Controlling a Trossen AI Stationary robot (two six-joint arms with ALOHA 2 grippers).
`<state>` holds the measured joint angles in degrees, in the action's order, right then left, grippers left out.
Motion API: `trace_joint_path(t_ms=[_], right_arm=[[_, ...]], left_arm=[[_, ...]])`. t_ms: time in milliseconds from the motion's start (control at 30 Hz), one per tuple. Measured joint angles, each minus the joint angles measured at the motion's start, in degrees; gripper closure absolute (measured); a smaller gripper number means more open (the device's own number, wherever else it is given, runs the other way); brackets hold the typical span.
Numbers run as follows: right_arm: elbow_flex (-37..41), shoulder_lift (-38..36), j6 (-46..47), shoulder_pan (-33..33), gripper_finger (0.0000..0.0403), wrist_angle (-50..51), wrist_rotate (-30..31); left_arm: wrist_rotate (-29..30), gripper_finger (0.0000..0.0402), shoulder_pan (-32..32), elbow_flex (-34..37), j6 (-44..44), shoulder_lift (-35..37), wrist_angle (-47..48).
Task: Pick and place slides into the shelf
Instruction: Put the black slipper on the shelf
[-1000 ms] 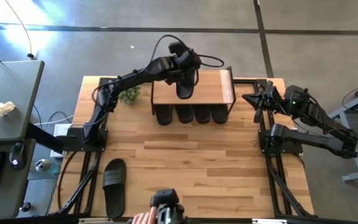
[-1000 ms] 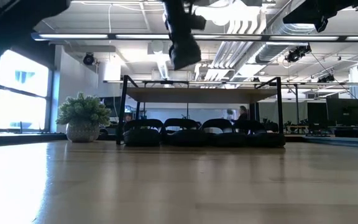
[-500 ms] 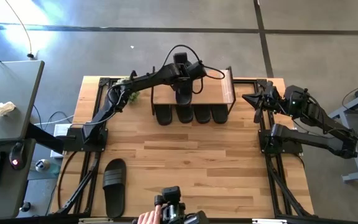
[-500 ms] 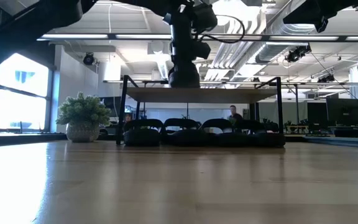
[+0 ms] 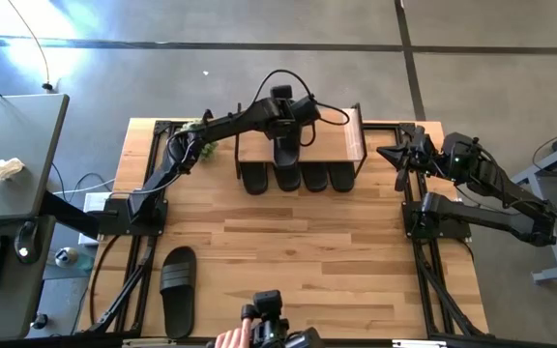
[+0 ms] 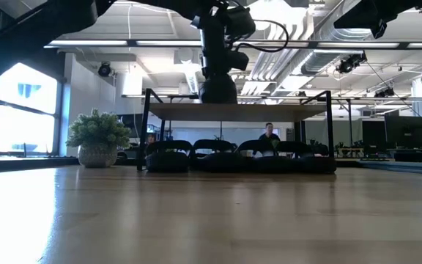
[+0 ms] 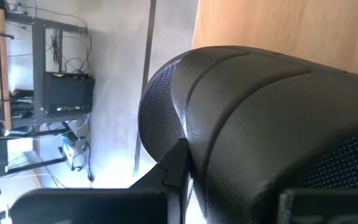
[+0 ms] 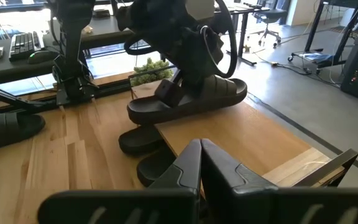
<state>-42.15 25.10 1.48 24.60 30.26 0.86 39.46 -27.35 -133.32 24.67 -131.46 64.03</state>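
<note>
The bench point(image 5: 337, 242) is seen from above w/ the shelf point(image 5: 337, 140) at its far edge as the fixed ref. Under the shelf's plank, four slides point(image 5: 298, 178) are already lined up, toes poking out toward the near side. A fifth slide point(image 8: 188, 99) is laid on top of the shelf plank, gripped at the strap by the left gripper point(image 5: 285, 129); contact w/ the plank looks made. The jaws are narrowly parted around the strap, and a release appears to be starting. Whether the grip is fully let go can't be told. The sixth slide point(image 5: 177, 288) is left well apart from the shelf, at the bench's near-left corner, so approx. one placement is judged finishing and one remaining.

The right gripper point(image 5: 395, 155) is parked just right of the shelf, jaws closed on nothing. A potted plant point(image 6: 97, 139) is stood just left of the shelf; a person's hand point(image 5: 225, 339) w/ a camera is seen at the near edge. Nothing is seen blocking the path to the last slide.
</note>
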Motion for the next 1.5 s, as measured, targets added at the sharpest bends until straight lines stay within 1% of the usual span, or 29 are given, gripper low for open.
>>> trace_joint_path(t_ms=[300,667,833,1067,1500], right_arm=[[0.0,0.0,0.0,0.0,0.0403,0.0,0.0],[0.0,0.0,0.0,0.0,0.0403,0.0,0.0],[0.0,0.0,0.0,0.0,0.0403,0.0,0.0],[0.0,0.0,0.0,0.0,0.0403,0.0,0.0],[0.0,0.0,0.0,0.0,0.0403,0.2,0.0]], left_arm=[[0.0,0.0342,0.0,0.0,0.1,0.0,0.0],[-1.4,0.0251,0.0,0.0,-1.3,0.0,-0.1],[-1.4,0.0225,0.0,0.0,-2.5,0.0,0.1],[-1.3,0.0212,0.5,0.0,-5.0,0.1,2.3],[-1.5,0.0211,3.8,0.0,-7.4,2.3,5.6]])
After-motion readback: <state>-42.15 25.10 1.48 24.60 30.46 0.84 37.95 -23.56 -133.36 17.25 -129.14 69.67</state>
